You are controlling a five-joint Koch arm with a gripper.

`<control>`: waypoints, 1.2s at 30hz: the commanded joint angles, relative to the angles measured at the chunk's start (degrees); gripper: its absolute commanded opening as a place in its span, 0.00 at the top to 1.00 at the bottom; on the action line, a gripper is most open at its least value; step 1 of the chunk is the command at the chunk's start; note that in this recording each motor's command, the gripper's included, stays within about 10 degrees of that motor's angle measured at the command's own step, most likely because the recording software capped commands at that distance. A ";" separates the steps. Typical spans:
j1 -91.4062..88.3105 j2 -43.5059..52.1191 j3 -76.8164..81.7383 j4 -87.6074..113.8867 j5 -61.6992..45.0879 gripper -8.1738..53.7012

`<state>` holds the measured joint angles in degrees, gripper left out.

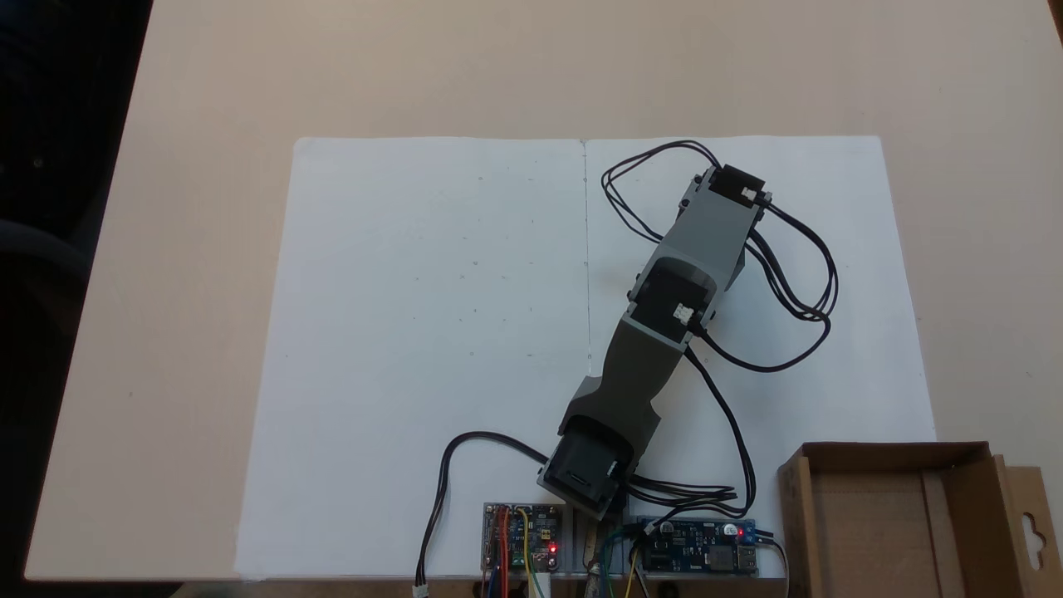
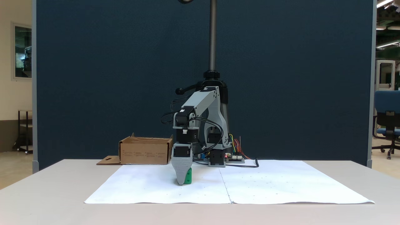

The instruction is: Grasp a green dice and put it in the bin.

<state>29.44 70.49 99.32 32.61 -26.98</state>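
Arm [image 1: 664, 307]: grey and black, seen from above in a fixed view, stretched from its base at the near table edge out over the right-hand sheet of paper. In the front-facing fixed view [image 2: 200, 106] it is bent downward, with the wrist pointing at the table.

Gripper [image 2: 182, 179]: lowered to the paper, its grey tapered jaw seen edge-on from the front. Only one jaw tip is shown; the other is hidden behind it or behind the dice, so whether the jaws are closed or apart cannot be told. From above it is covered by the arm.

Green dice [image 2: 188, 177]: a small green cube, placed on the paper and pressed against the right side of the gripper's visible jaw, touching it or nearly so. Whether it is gripped cannot be told.

Bin [image 1: 893, 515]: a brown cardboard box, set at the lower right corner in the view from above, beside the arm's base, with a flap bearing a hang-hole cutout. In the front-facing view [image 2: 145, 150] it is located behind and to the left of the gripper, well apart from the dice.

Paper [image 1: 432, 332]: two white sheets laid side by side on a beige table [image 1: 166, 249].

Circuit boards [image 1: 523, 544]: two mounted at the base, with red lights lit and coloured wires attached.

Black cables [image 1: 797, 282]: looped around the arm.
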 commanded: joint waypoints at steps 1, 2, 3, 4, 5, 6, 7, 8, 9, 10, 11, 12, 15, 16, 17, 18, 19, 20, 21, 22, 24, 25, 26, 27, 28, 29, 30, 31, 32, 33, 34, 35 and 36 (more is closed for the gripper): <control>0.88 0.00 0.79 -6.86 -4.39 0.49; 0.88 0.09 0.79 -6.86 -4.39 0.49; 0.88 0.18 0.97 -6.86 -4.39 0.52; 0.88 0.44 1.23 -6.86 -4.31 0.55; 0.88 0.70 1.32 -6.86 -4.31 0.57; 0.88 0.79 1.32 -6.86 -4.31 0.59; 0.88 0.97 1.32 -6.86 -4.22 0.60; 0.88 1.32 1.32 -7.03 -4.22 0.60; 0.88 1.76 1.32 -7.65 -4.22 0.60; 0.88 2.20 1.32 -8.44 -4.22 0.60; 0.97 2.72 1.32 -8.61 -4.04 0.60; 0.97 3.52 1.32 -9.05 -3.60 0.60; 0.97 6.06 1.23 -9.40 -1.05 0.60; 0.97 7.03 1.23 -9.40 0.09 0.60; 0.97 8.17 1.23 -9.40 1.05 0.60; 0.97 9.05 1.05 -9.58 2.20 0.60; 1.05 10.28 0.88 -9.76 3.78 0.60; 1.23 11.51 0.44 -9.67 5.45 0.60; 1.41 12.39 0.00 -9.76 6.68 0.60; 1.85 13.36 -0.26 -9.76 7.91 0.60; 2.99 15.03 -0.97 -9.67 9.76 0.60; 3.78 16.08 -1.58 -9.67 10.63 0.61; 4.48 16.61 -2.46 -9.67 11.51 0.61; 5.62 17.40 -3.52 -9.67 12.48 0.61; 6.77 17.75 -4.83 -9.67 12.92 0.61; 8.96 18.54 -7.47 -9.58 13.89 0.61; 10.11 18.63 -8.79 -9.58 14.06 0.61; 11.95 19.16 -10.99 -9.40 14.06 0.61; 13.27 19.25 -12.30 -9.40 14.06 0.61; 14.59 19.25 -13.62 -9.40 14.24 0.61; 16.00 19.25 -14.85 -9.32 14.24 0.61; 17.49 19.25 -16.26 -9.32 14.33 0.61; 18.90 19.25 -17.49 -9.23 14.33 0.61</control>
<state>46.05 86.48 86.04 24.87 -14.41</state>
